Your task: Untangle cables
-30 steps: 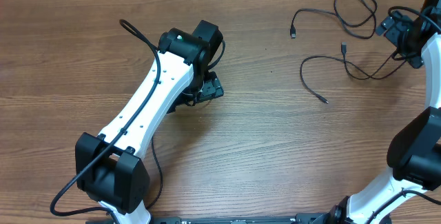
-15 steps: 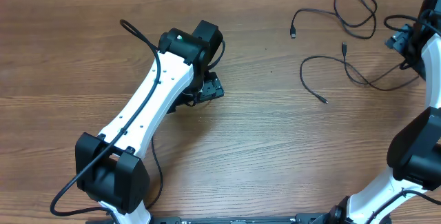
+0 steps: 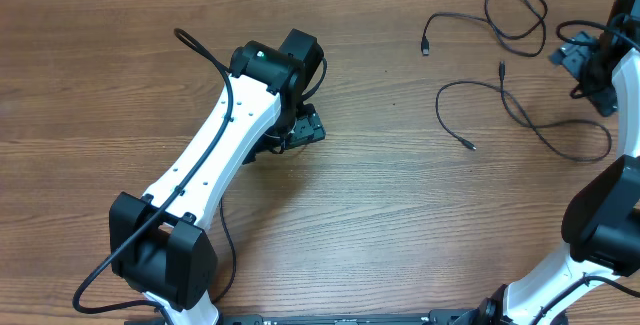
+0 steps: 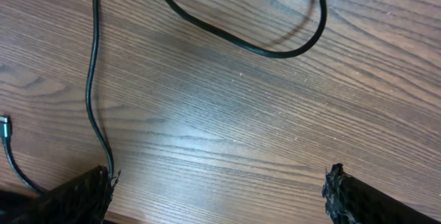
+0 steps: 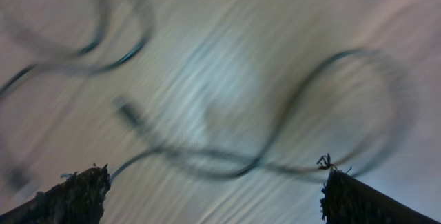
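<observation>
Several thin black cables lie at the table's far right. One runs from a plug (image 3: 425,48) into loops near the back edge. Another (image 3: 441,105) curves from a plug by the middle out to a wide loop (image 3: 603,147). My right gripper (image 3: 582,67) hovers open above that side; its wrist view is blurred, with a cable and plug (image 5: 129,112) ahead of the open gripper (image 5: 217,191) and nothing between the fingers. My left gripper (image 3: 305,130) sits mid-left, open and empty (image 4: 220,200), with a thin cord (image 4: 91,79) on the table below its left finger (image 4: 76,198) and a loop (image 4: 275,50) beyond.
The left arm's white link (image 3: 215,155) stretches diagonally across the left half, with its thick black cable (image 3: 205,53) arching beside it. The right arm's base stands at the front right (image 3: 590,235). The wooden table (image 3: 400,225) is bare between the arms.
My right gripper shifted slightly toward the front. The lower cable's right part spread from a tight bend into a wide loop on the table. The left arm stayed still.
</observation>
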{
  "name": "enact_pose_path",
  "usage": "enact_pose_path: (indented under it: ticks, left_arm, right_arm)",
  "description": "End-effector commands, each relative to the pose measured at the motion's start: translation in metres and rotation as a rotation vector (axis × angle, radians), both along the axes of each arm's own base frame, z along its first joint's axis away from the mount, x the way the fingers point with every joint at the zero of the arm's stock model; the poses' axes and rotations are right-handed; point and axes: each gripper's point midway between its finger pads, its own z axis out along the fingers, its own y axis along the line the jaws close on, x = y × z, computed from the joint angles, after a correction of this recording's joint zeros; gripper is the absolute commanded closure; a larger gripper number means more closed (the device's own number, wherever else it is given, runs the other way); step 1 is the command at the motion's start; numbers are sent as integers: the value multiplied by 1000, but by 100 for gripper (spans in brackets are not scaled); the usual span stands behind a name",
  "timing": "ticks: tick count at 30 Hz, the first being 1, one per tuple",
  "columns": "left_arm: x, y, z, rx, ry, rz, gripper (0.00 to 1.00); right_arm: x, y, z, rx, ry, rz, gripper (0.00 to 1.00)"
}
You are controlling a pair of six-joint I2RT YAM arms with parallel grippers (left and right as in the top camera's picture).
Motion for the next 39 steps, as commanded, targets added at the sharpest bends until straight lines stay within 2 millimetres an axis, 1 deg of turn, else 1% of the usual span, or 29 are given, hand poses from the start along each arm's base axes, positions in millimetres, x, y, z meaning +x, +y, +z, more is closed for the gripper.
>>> enact_pose_path:
  ticks: [1,3,7,10,12,16,18,23,27,32,34,37,39]
  left_arm:
    - [3,-2,14,-35,-43,-15,1]
    - [3,-2,14,-36,-46,-15,0]
    - [4,-3,14,-37,-48,-15,0]
    - [4,-3,14,-38,-50,-15,1]
    - [5,-3,14,-39,-51,-15,0]
    - [4,-3,14,-38,-50,-15,0]
    - [4,-3,14,-38,-49,-16,0]
    - [4,-3,14,-37,-49,-15,0]
    - [4,-3,14,-38,-49,-16,0]
    - [4,-3,14,-38,-49,-15,0]
    - [5,-3,14,-38,-51,-15,0]
    - [5,-4,14,-41,-54,-15,0]
    - [6,-4,14,-40,-55,-15,0]
  right_arm:
    - [13,64,5,284,-102,178,0]
    - [12,80,-2,328,-88,210,0]
    - [6,110,-23,323,-37,323,0]
    - [4,137,-43,313,-6,433,0]
    - [1,153,-56,300,15,474,0]
    - [-1,176,-74,233,38,554,0]
    - [-1,180,-81,172,57,570,0]
    - [-4,184,-96,28,100,591,0]
    - [-8,196,-110,16,101,619,0]
    - [-18,203,-127,17,107,636,1]
    - [-22,204,-132,20,115,640,6]
    - [-24,207,-134,21,122,648,19]
    - [-25,209,-134,21,124,652,25]
